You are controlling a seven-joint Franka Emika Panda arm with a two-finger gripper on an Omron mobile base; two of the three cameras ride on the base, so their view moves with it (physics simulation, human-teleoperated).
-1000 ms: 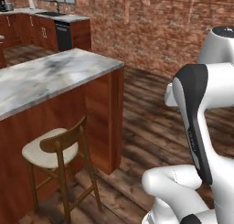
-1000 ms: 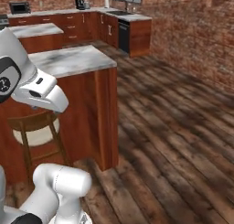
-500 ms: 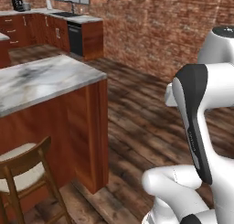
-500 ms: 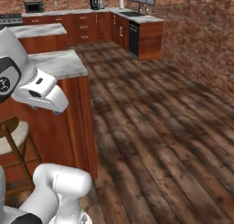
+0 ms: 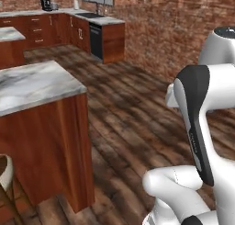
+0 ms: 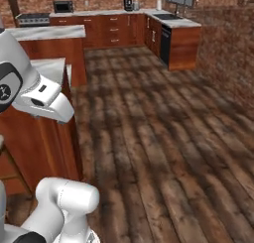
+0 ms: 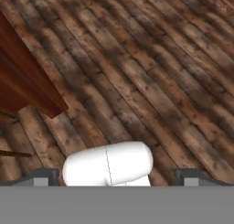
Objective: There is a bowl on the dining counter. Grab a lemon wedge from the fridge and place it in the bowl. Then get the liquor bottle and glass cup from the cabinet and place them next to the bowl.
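The pincer (image 7: 117, 177) points down at a dark wooden plank floor (image 7: 151, 72), its two small dark finger tips (image 7: 45, 176) set far apart at the bottom of the hand view, wide open with nothing between them. Up and to the left of the pincer in that view stands the reddish-brown wood panel corner of the dining counter (image 7: 23, 81), meeting the floor close by. From the left base view, the dining counter (image 5: 34, 84) shows a grey-white marble top with soft darker veins over a plain reddish-brown wood front, its near corner squared off. From the right base view, the same counter (image 6: 52, 71) sits behind the white arm. Farther off, along a red brick wall (image 5: 174, 31), runs a row of wooden kitchen cabinets (image 6: 114, 31) under a pale worktop.
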